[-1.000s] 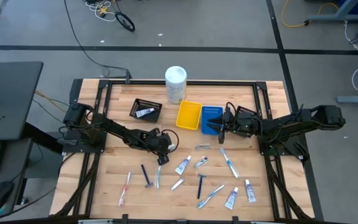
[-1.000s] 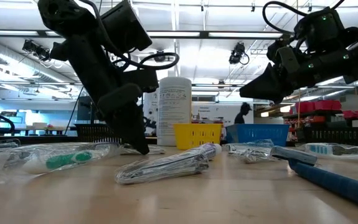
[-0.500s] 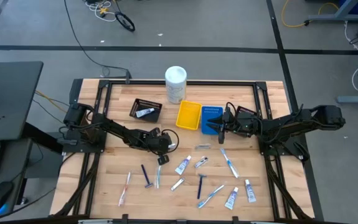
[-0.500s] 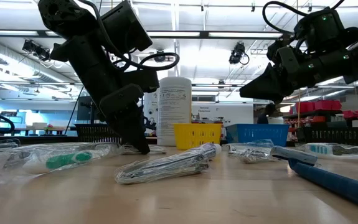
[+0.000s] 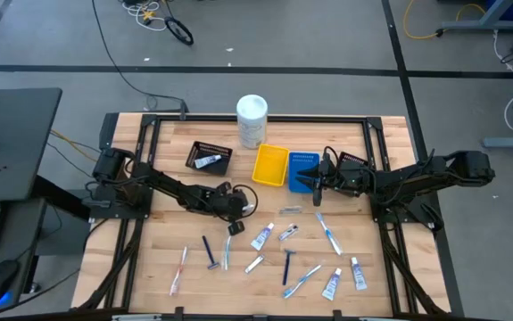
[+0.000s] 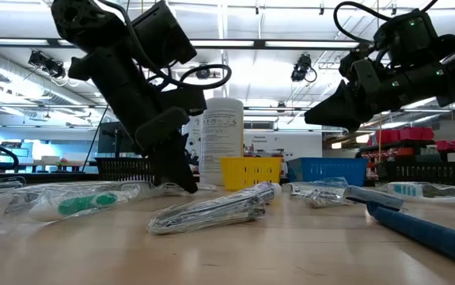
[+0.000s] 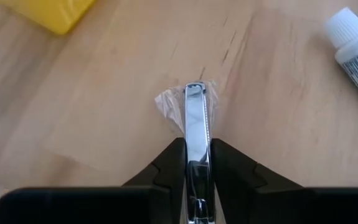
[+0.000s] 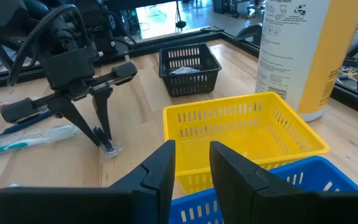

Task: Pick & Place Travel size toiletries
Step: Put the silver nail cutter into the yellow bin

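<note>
My left gripper [image 5: 235, 227] is shut on a slim silvery metal item in a clear wrapper [image 7: 195, 121] at mid table, low over the wood. It also shows in the right wrist view [image 8: 108, 147]. My right gripper [image 5: 315, 179] hovers open and empty over the blue tray [image 5: 302, 166]. Other toiletries lie flat on the near half of the table: white tubes [image 5: 262, 236] [image 5: 332, 283], toothbrushes [image 5: 327, 234] [image 5: 178, 270], and dark-blue razors [image 5: 209, 252] [image 5: 287, 266]. One tube [image 5: 208, 161] lies in the black tray. My left gripper pinches the silvery item's near part [image 7: 196, 163] between its two fingers, which lie along its two long sides. The fingers slant down from the table's left side. The item's far end and its clear wrapper [image 7: 172, 106] stick out past the fingertips, right at the table top; I cannot tell whether they touch it.
The black tray [image 5: 223, 166], the yellow tray [image 5: 270, 165] and the blue tray stand in a row at the far middle, with a tall white container [image 5: 252, 120] behind them. A wrapped toothbrush [image 6: 61, 202] and a silvery sachet [image 6: 211, 210] lie near the front edge.
My left gripper has shifted a little toward the table's right edge, and has closed on the silvery item.
</note>
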Robot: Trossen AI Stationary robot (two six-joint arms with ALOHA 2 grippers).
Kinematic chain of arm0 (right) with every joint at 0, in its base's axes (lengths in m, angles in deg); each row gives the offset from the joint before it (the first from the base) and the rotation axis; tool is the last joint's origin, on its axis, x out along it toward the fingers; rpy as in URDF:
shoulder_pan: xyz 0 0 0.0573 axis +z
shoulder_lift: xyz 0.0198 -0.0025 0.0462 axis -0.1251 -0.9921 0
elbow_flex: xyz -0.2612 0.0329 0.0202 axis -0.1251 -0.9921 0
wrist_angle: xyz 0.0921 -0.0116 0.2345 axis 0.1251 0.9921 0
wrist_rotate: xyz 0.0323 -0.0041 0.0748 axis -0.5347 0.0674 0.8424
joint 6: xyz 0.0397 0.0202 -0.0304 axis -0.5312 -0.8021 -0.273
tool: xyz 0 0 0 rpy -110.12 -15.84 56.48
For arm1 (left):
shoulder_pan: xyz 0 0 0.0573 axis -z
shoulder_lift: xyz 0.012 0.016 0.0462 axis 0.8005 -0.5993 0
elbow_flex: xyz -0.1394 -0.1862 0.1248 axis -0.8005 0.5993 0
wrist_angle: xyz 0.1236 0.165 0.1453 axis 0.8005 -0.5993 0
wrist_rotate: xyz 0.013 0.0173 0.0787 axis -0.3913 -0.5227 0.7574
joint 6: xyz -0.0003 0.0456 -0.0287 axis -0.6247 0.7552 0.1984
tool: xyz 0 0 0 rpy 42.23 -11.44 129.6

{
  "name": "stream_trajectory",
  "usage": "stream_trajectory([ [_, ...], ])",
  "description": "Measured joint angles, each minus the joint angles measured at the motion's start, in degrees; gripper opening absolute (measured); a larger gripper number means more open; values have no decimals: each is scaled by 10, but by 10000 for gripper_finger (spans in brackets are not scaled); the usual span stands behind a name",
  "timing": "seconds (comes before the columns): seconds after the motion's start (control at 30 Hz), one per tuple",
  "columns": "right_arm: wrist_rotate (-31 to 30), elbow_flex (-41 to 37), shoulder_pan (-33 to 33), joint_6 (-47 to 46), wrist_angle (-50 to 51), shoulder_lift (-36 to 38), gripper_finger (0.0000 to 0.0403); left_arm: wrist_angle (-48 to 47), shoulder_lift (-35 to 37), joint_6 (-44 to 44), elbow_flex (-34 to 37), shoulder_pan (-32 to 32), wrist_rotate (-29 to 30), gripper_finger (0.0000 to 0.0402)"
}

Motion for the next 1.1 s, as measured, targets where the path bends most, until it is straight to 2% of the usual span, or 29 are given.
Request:
stream_trajectory([
  [0.27, 0, 0, 0, 0, 0, 0, 108, 60, 0, 66, -9, -5, 1, 77],
  [0.47, 0, 0, 0, 0, 0, 0, 108, 61, 1, 152, -64, -25, 24, 83],
  [0.77, 0, 0, 0, 0, 0, 0, 108, 23, 2, 283, -146, -100, 6, 77],
  [0.83, 0, 0, 0, 0, 0, 0, 108, 22, 2, 316, -153, -122, -22, 81],
  [1.0, 0, 0, 0, 0, 0, 0, 108, 35, -2, 368, -155, -176, -134, 81],
  [1.1, 0, 0, 0, 0, 2, 0, 108, 47, -14, 372, -157, -203, -165, 79],
])
